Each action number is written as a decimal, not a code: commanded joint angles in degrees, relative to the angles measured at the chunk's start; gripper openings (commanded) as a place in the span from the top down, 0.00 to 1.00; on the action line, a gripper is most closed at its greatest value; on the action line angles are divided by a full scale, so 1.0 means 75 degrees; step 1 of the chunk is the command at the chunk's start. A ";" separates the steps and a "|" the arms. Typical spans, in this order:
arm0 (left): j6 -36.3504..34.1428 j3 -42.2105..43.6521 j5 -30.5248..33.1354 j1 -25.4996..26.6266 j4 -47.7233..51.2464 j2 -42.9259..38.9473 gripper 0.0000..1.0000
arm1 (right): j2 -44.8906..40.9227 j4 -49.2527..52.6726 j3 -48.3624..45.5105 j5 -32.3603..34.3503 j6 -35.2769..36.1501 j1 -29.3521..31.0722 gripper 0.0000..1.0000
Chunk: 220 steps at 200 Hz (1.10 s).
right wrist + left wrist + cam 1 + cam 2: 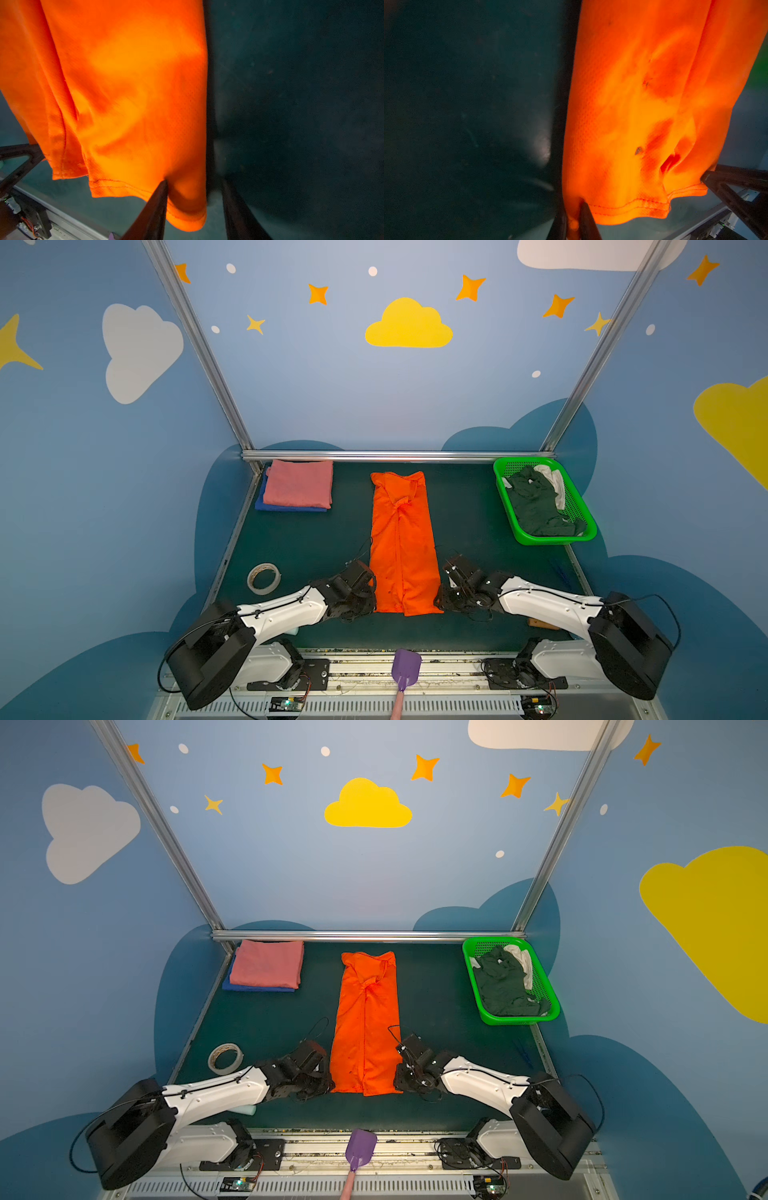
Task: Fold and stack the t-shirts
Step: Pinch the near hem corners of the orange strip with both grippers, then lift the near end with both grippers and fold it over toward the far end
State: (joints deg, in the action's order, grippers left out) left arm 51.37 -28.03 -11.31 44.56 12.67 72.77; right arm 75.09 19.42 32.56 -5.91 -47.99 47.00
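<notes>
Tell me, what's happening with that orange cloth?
A two-armed robot is folding t-shirts. The orange t-shirt lies folded into a long strip; the left gripper pinches one near hem corner, the right gripper straddles the other, jaws apart. A folded pink t-shirt sits on a blue t-shirt at the back.

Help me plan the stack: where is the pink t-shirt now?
In both top views the pink t-shirt lies folded at the far left corner, atop the blue t-shirt, left of the orange t-shirt.

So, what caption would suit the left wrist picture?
Left claw pinching a hem corner of the orange t-shirt over the table.
</notes>
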 commanded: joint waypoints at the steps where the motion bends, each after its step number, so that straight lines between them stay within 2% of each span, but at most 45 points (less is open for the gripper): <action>1: 0.0017 0.0092 0.0041 0.0050 0.0139 -0.0035 0.87 | 0.0171 -0.0140 -0.0240 -0.0267 -0.0164 0.0021 0.64; 40: 0.0038 -0.0017 0.0066 0.0071 0.0269 -0.0024 0.95 | 0.0138 -0.0105 -0.0241 -0.0319 -0.0187 0.0055 0.80; 85: 0.0082 -0.0056 0.0094 0.0119 0.0309 -0.0183 0.95 | -0.0066 0.0127 -0.0137 -0.0290 -0.0175 0.0096 1.00; 151: -0.0032 -0.0449 0.0335 0.0130 0.0714 -0.0662 0.95 | -0.0530 0.0855 0.0462 0.0001 -0.0006 0.0039 1.00; 196: -0.0443 -0.1278 0.0607 0.0118 0.1212 -0.0472 0.95 | -0.0554 0.1195 0.1212 0.0109 0.0266 -0.0255 1.00; 220: -0.0490 -0.1880 0.1102 0.0086 0.1768 -0.0194 0.95 | -0.0344 0.1299 0.1603 -0.0026 0.0579 -0.0569 1.00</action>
State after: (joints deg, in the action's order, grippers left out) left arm 49.58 -38.24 -7.68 45.43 20.49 69.49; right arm 71.68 26.55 41.41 -6.46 -46.61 44.64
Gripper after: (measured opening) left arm 0.053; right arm 0.049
